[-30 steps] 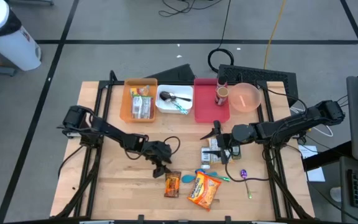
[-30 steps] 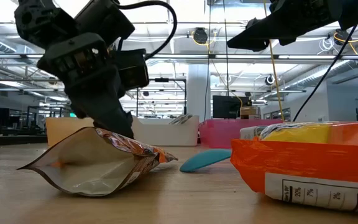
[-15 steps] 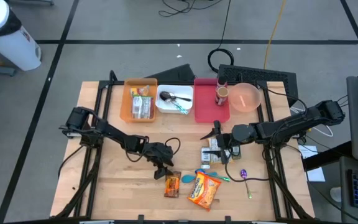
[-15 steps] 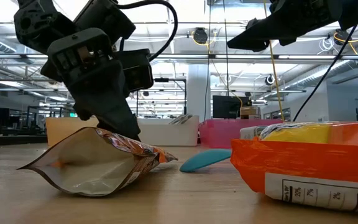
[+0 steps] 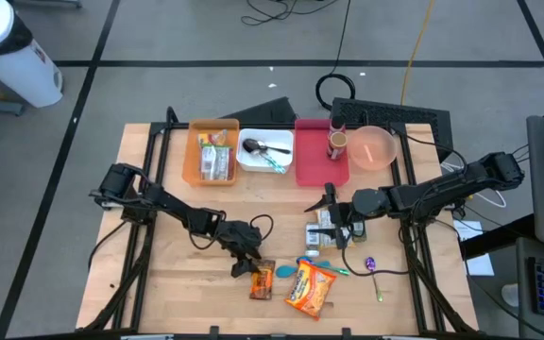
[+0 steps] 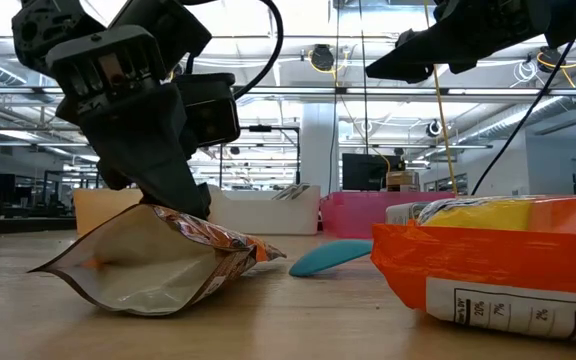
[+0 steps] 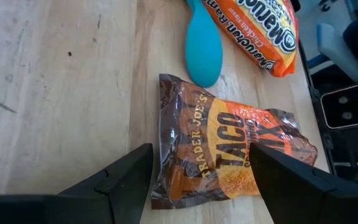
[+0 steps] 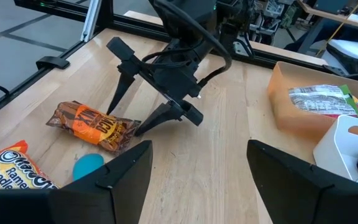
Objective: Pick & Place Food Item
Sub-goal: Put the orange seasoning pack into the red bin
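Observation:
A brown and orange taco mix packet lies flat on the wooden table near its front edge. My left gripper is open and slants down at the packet's left end, one finger on each side of it. In the low view its fingers reach the packet's top edge. My right gripper is open with nothing between its fingers. It hangs above the table right of centre. My left gripper has its open fingers on either side of the packet's left end, slanting down from the table's left. The packet lies flat on the table. I cannot tell whether the fingertips touch it.
An orange ramen packet and a teal spoon lie just right of the taco packet. Small packets lie under my right gripper. An orange bin, a white bin, a red tray and a pink bowl line the far edge.
My left gripper has rolled a little at the wrist over the packet's left end and stayed open. The packet has not moved.

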Controlling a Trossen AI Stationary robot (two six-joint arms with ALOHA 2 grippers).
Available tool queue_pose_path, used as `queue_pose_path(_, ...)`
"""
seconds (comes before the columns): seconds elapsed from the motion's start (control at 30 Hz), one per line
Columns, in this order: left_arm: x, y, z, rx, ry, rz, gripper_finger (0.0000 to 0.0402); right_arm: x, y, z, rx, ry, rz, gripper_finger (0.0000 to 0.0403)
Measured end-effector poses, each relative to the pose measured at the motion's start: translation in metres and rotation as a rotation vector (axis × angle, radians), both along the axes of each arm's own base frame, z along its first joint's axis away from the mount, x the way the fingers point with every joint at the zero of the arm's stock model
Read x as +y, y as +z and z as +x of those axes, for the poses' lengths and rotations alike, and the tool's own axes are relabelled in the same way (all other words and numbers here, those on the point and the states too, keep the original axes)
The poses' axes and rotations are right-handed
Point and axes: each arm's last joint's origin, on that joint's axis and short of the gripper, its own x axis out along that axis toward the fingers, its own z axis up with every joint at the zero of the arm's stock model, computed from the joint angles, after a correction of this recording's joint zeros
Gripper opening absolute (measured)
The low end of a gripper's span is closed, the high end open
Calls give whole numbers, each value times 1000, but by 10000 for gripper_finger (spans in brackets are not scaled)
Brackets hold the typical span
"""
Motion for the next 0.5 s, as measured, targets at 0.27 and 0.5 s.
queue_pose_path(0.27, 1, -1, -1, 13, 11, 19, 209, 0, 0, 0, 0, 0, 0, 254)
queue_pose_path(0.5, 2, -3, -2, 29, 22, 35, 136, 0, 0, 0, 0, 0, 0, 254)
